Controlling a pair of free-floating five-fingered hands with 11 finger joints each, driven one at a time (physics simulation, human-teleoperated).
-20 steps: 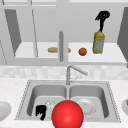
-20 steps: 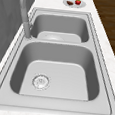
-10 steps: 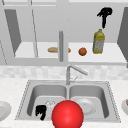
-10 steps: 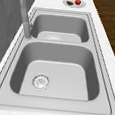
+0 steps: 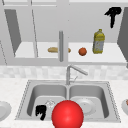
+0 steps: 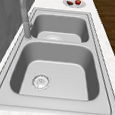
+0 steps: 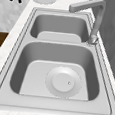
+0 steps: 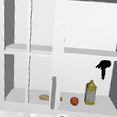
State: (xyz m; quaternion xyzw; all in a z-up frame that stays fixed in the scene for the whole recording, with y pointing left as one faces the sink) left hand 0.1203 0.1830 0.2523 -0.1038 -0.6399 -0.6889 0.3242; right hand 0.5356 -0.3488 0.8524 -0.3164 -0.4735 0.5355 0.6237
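Facing the double-bowl steel sink (image 5: 110,98) from the front, you see your right hand (image 5: 112,14) hanging in the air inside the open white wall cabinet (image 8: 57,48), above and slightly right of the yellow oil bottle (image 5: 98,41). It touches nothing and holds nothing; one finger points straight down while the others look gathered at the top, so you cannot tell how wide it stands. The bottle stands upright on the cabinet's lower shelf, with a small orange-red round fruit (image 5: 82,51) just beside it on the left and a tan bread roll (image 5: 53,49) further left, partly behind the door's grey bar handle (image 5: 60,46).

Your left hand (image 5: 40,111) hovers in the air in front of the counter, fingers pointing down. A large red sphere (image 5: 67,114) sits beside it at the picture's front edge. A round grey plate (image 7: 63,82) lies flat in the right bowl.
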